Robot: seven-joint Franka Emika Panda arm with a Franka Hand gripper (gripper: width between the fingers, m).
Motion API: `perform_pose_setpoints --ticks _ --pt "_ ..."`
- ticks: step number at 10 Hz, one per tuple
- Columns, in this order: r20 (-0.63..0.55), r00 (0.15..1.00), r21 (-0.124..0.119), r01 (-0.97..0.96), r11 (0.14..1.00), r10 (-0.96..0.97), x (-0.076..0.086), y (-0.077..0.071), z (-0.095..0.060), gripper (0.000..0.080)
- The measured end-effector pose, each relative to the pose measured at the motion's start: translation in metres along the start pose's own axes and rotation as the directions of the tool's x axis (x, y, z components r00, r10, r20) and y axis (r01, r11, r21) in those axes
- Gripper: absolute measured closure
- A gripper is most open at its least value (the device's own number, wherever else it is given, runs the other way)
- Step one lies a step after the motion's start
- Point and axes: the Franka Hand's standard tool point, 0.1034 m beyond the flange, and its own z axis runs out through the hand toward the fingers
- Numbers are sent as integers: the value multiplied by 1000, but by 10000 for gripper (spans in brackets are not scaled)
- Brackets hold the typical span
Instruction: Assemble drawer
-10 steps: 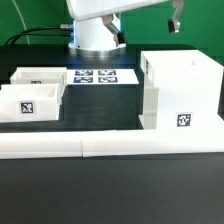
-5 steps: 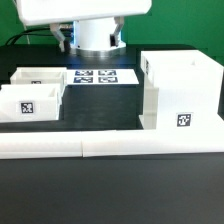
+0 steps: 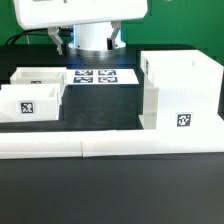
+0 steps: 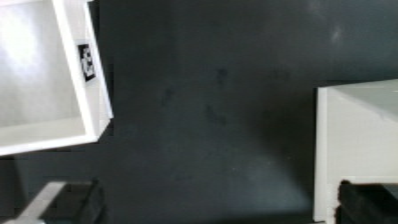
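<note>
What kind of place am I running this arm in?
Most likely a robotics lab bench: a black table fenced by white border rails, a fixed marker board of tags, and tagged white drawer parts laid out before the arm's base.

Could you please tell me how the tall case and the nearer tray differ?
The case stands far taller than the nearer tray. The case is at the exterior view's right, the nearer tray at its left. The case's tag is small against its wall; the nearer tray's tag fills much of its wall's height. Both are white and tagged, but only the nearer tray is open-topped.
</note>
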Motion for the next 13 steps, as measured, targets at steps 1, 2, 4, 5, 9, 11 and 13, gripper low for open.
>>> perform_pose_setpoints --ticks 1,2,4,5,9,11,13 --pt "-13 1000 -10 25 1000 -26 -4 7 5 150" --pt "-9 999 -18 46 999 -46 -17 15 14 150" --pt "7 998 -17 56 998 -56 -30 25 22 150" --pt "7 998 -18 56 998 -56 -30 25 23 150" --pt "18 994 -13 105 994 -105 -33 34 23 150" --pt "6 992 -30 128 991 -128 -43 51 41 150" --pt "-2 991 -40 130 991 -130 -47 66 59 150"
